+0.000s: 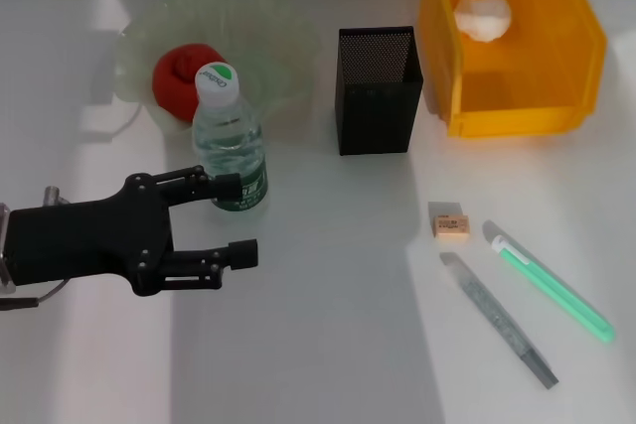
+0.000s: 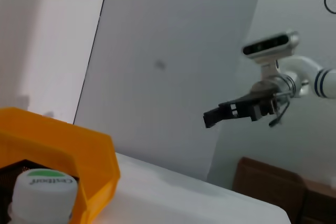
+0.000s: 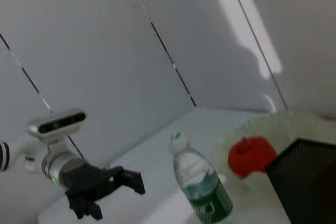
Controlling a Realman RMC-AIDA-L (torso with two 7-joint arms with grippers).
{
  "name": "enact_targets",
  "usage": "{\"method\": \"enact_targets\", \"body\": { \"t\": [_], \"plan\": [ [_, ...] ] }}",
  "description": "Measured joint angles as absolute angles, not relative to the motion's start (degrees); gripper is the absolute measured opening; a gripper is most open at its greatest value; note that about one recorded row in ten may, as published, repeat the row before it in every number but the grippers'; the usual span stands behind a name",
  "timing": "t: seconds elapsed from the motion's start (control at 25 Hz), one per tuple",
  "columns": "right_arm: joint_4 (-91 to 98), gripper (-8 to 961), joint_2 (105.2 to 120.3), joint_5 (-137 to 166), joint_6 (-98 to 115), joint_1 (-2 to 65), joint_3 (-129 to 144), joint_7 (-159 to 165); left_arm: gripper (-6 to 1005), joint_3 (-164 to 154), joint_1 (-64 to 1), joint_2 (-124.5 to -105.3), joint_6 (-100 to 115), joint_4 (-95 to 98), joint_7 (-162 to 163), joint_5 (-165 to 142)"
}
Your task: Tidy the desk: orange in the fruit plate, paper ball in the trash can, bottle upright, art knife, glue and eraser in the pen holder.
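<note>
Bottle [image 1: 230,141] stands upright at the near edge of the fruit plate [image 1: 268,22], white cap up, so we count that item done. Left gripper [image 1: 224,220] sits right beside it with fingers spread; upper finger tip is at the bottle's base, and we can't tell if it touches. It holds nothing.

Status as we read it:
- Fruit [image 1: 184,76] is in the plate. It looks red rather than orange, but we take it as done.
- Paper ball [image 1: 483,15] is inside the yellow bin [image 1: 586,47], done.
- Pen holder [image 1: 378,89] shows nothing inside, as far as we can see.
- Eraser [image 1: 449,222], green glue pen [image 1: 549,283] and art knife [image 1: 499,319] lie flat on the desk [image 1: 318,345], right of centre and close together. All three are left to do.

Right gripper [image 2: 239,111] shows only in the left wrist view, held up off the desk; we can't tell its finger state.

Obstacles: the path from the three items to the holder looks open. The knife lies just beside the glue pen, so picking one may nudge the other. The bottle is close to the left gripper and could tip on retreat.
</note>
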State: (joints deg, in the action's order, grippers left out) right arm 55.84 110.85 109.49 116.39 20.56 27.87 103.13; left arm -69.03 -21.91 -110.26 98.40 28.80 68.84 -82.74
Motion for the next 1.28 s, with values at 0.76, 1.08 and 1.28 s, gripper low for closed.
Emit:
{"method": "enact_targets", "body": {
  "t": [0.76, 1.08, 1.28],
  "plan": [
    [90.35, 848, 119.29, 152.6, 114.78, 35.89, 58.95, 140.72, 827, -68.64, -24.81, -113.5, 95.39, 28.63, 69.14, -87.44],
    [86.29, 848, 119.18, 153.78, 108.93, 35.74, 67.99, 144.67, 827, -68.66, -24.8, -113.55, 95.45, 28.53, 69.17, -87.49],
    [84.14, 846, 119.21, 154.77, 106.26, 35.81, 70.54, 146.35, 827, -68.63, -24.74, -113.59, 95.59, 28.64, 69.17, -87.54]
  ]
}}
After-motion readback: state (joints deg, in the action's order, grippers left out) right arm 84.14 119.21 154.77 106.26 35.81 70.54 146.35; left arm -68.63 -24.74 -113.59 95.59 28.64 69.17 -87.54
